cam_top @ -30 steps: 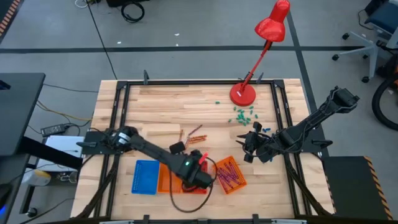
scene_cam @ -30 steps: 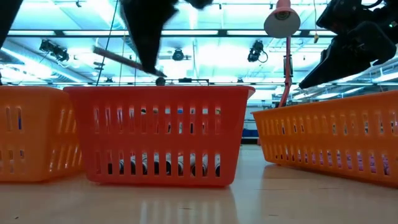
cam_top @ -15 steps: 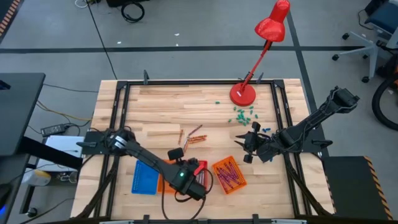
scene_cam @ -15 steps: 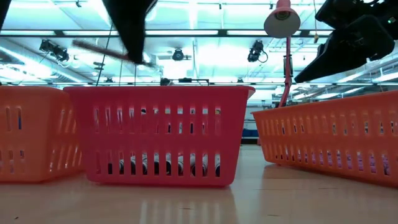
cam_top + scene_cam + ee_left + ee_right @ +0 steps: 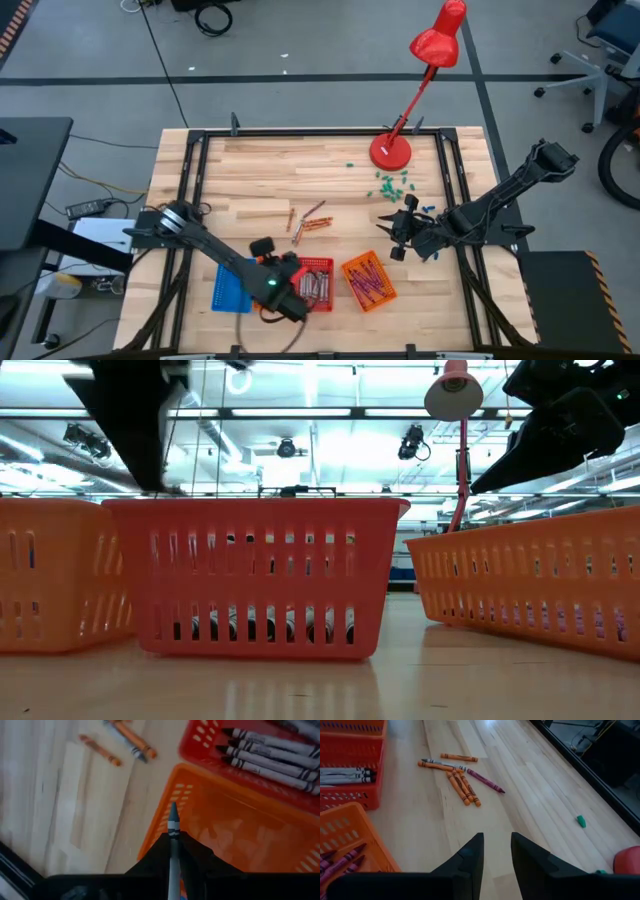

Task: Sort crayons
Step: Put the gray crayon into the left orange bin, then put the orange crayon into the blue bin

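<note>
A pale wooden-plank desk with a black metal frame carries a red desk lamp at its far edge. Along the near edge sit four slotted plastic baskets: a blue one, a plain orange one, a red one holding grey crayons, and another orange one holding purple crayons.

The left gripper hovers above the plain orange basket, beside the red basket. Its jaws stand narrow, pinching a single grey crayon. The crayon lies lengthwise between the jaws, its long axis in line with the fingers, its pointed tip sticking out ahead over the basket's rim.

The right gripper waits above bare desk towards the right side, jaws parted and holding nothing.

Loose orange, grey and purple crayons lie scattered mid-desk, well apart from both grippers.
</note>
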Robot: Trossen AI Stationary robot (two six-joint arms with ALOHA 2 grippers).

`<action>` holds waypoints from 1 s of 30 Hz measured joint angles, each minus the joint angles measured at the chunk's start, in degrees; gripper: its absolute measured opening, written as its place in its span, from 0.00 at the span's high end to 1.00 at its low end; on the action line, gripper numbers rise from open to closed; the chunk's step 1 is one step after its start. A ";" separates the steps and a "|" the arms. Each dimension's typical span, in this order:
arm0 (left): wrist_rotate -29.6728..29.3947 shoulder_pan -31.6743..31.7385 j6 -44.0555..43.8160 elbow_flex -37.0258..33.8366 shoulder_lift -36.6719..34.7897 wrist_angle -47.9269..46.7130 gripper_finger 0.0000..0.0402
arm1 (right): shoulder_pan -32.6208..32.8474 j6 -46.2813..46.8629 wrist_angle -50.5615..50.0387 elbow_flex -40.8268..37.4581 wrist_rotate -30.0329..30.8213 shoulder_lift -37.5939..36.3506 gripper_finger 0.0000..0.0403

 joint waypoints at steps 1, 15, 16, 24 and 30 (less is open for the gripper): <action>-0.57 -0.45 -1.87 -1.26 -1.76 0.38 0.91 | 0.00 -0.14 0.04 0.00 0.01 0.00 0.75; 0.05 -1.28 -32.93 -22.38 -18.28 25.20 0.90 | -0.41 -1.82 1.21 0.00 0.04 -0.02 0.75; 1.68 -1.05 -32.93 -23.62 -18.17 27.91 0.90 | -0.68 -2.30 1.38 0.00 0.02 -0.01 0.75; 4.42 0.21 -35.79 -30.69 -17.65 39.79 0.89 | -2.80 -6.25 4.71 0.00 -1.78 -0.01 0.75; 4.67 -0.39 -37.39 -31.27 -17.65 39.74 0.79 | -4.86 -7.73 5.29 0.00 -3.37 0.00 0.75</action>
